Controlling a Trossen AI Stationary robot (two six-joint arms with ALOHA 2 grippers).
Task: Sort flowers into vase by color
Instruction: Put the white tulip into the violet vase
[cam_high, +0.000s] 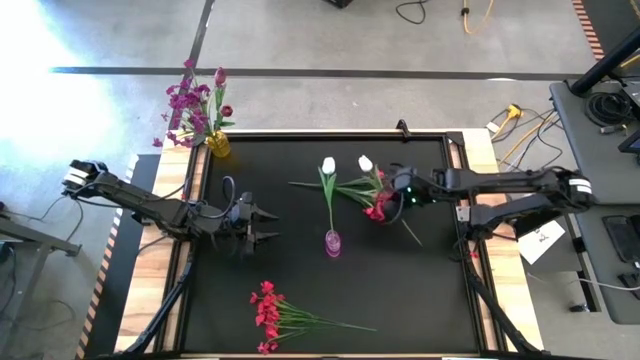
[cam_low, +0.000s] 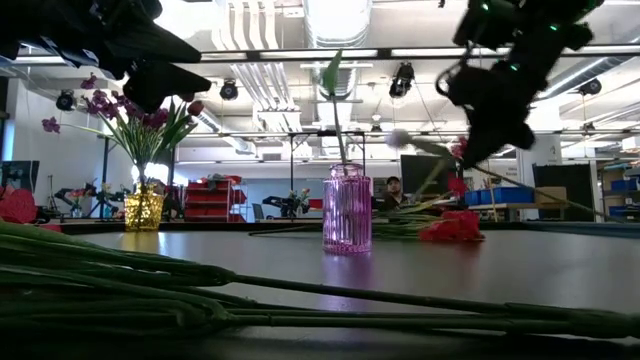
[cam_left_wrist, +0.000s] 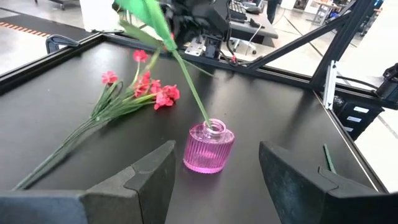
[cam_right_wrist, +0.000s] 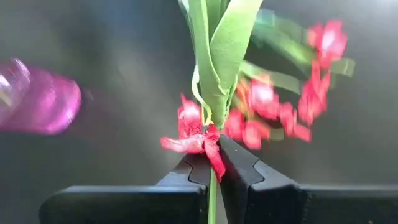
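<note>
A ribbed pink vase (cam_high: 332, 243) (cam_left_wrist: 209, 146) holds one white tulip (cam_high: 328, 165) upright by its stem. My right gripper (cam_high: 388, 200) (cam_right_wrist: 213, 163) is to the vase's right, shut on a second white tulip (cam_high: 366, 162) above a red-pink cluster (cam_high: 378, 209) lying on the mat. My left gripper (cam_high: 264, 226) (cam_left_wrist: 217, 180) hovers open to the vase's left, touching nothing. A yellow vase (cam_high: 217, 144) at the far left corner holds purple sprays and a dark red bud (cam_high: 220, 76). Another red-pink bunch (cam_high: 268, 318) lies near the near edge. My right gripper pinches the white tulip's thin green stem (cam_right_wrist: 212, 186) just below its leaves (cam_right_wrist: 217, 56), coming from the table's right with the fingers across the stem. A red petal (cam_right_wrist: 215, 158) lies at the fingertips. The bud end (cam_low: 400, 138) is raised and the tail (cam_low: 560, 203) slants down.
The black mat has a raised frame (cam_high: 455, 150) with wooden boards on both sides. Bare mat lies between the pink vase and the near red-pink bunch. Green stems (cam_low: 200, 290) of that bunch lie close in front in the low view. Cables lie on the floor beyond the table.
</note>
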